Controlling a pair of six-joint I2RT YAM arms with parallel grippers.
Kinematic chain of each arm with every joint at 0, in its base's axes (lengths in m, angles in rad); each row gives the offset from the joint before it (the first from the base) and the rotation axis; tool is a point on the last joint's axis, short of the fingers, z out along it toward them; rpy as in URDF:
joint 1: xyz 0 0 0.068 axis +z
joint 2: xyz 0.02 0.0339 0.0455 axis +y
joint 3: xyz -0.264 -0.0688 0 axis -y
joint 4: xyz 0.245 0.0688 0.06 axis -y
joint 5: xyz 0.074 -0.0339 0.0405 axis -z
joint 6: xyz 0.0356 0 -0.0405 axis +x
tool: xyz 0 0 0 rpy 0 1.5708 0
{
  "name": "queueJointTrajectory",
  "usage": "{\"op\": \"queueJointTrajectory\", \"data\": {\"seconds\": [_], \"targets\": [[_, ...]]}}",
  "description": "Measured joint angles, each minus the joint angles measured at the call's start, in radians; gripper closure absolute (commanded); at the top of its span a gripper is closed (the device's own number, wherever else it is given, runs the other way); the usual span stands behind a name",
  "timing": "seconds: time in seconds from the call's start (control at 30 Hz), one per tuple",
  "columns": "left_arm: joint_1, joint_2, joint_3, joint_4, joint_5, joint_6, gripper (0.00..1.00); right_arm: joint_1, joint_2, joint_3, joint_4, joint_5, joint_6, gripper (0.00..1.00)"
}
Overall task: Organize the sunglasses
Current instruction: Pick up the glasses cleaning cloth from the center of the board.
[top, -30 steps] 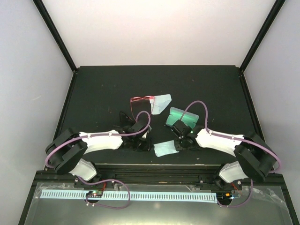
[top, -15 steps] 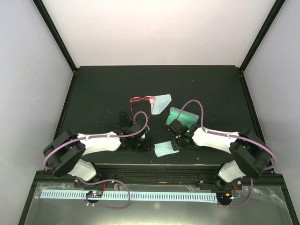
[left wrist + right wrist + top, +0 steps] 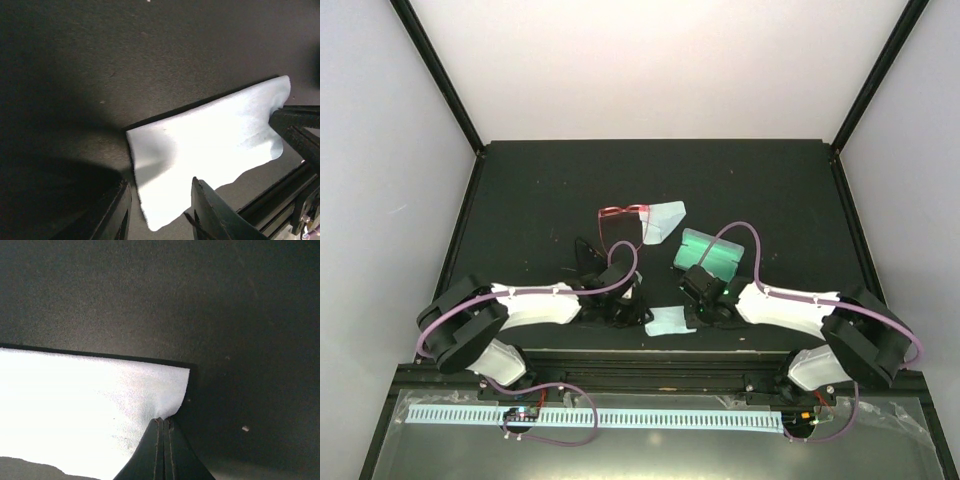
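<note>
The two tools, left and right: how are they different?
The left tool is open; the right tool is pinched shut. The right tool grips a corner of the blue cloth; the left tool just stands open over its other end. Both are low at the same cloth.

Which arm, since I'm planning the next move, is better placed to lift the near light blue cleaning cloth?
Right. The right tool is shut on a corner of the thin light blue cleaning cloth; the left tool stands open over its other end, gripping nothing.
</note>
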Motion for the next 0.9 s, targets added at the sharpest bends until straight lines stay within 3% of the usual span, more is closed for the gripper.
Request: {"op": "queueJointTrajectory", "data": {"seconds": [0.53, 0.73, 0.9], "targets": [[-0.032, 0.051, 0.038, 0.009, 0.013, -0.022, 0.74, 0.016, -0.016, -0.017, 0.02, -0.003, 0.051, 0.99], [-0.047, 0.067, 0.064, -0.02, -0.01, -0.02, 0.84, 0.016, -0.02, -0.02, 0.023, -0.005, 0.051, 0.99], [-0.052, 0.067, 0.074, -0.064, -0.048, -0.014, 0.98, 0.017, -0.023, -0.022, 0.022, -0.01, 0.054, 0.99]]}}
